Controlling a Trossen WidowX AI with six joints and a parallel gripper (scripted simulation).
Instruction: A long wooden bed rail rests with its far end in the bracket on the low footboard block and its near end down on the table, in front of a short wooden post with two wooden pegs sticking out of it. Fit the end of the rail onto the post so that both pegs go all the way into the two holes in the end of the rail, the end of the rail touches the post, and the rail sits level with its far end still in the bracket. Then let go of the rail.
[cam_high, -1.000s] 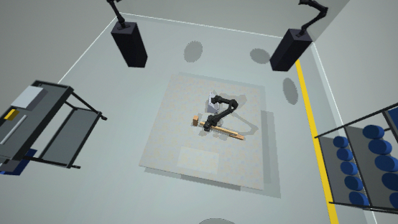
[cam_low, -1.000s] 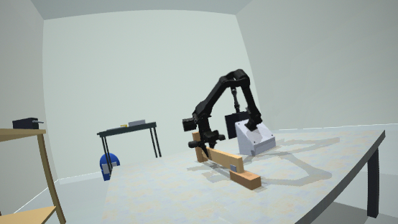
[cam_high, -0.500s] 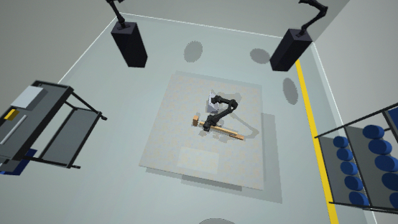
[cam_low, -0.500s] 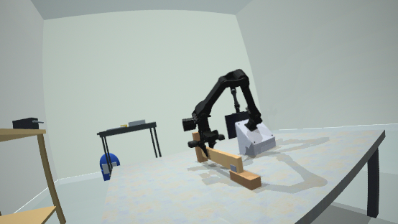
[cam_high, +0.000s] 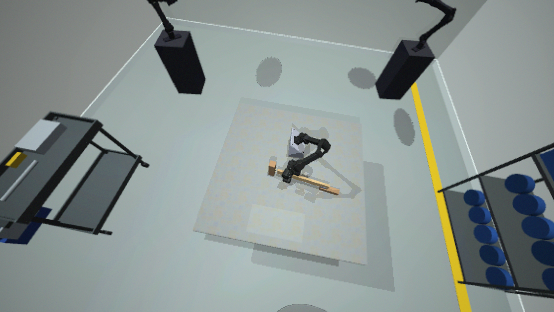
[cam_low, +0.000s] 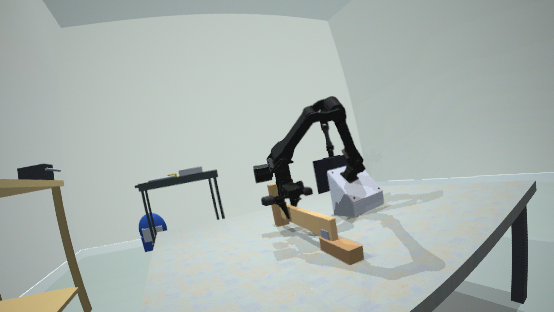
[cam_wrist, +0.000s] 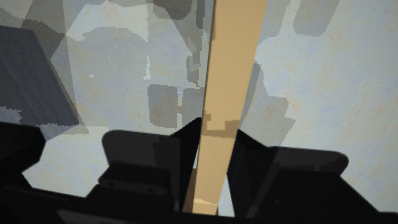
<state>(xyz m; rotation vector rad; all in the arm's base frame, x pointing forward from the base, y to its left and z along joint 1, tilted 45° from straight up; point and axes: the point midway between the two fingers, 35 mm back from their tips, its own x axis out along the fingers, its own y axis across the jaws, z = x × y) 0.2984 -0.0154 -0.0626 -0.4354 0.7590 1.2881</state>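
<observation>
The long pale rail (cam_high: 311, 181) (cam_low: 312, 220) (cam_wrist: 234, 65) stands on edge, its far end at the grey bracket (cam_low: 325, 233) on the low footboard block (cam_high: 334, 191) (cam_low: 345, 251). My gripper (cam_high: 287, 177) (cam_low: 290, 210) (cam_wrist: 210, 123) is shut on the rail near its post end, one finger on each side. The wooden post (cam_high: 272, 168) (cam_low: 273, 192) stands upright just beyond that end. In the top view the rail end is close to the post, with a narrow space between. The pegs and holes cannot be made out. Whether the rail is exactly level is unclear.
My arm reaches over from a pale, slanted base block (cam_high: 296, 149) (cam_low: 370, 202) behind the rail. The table (cam_high: 225, 200) (cam_low: 200, 280) carries these things, and a paler rectangle (cam_high: 276, 223) lies on it in front of the rail. Arm shadows cross the table.
</observation>
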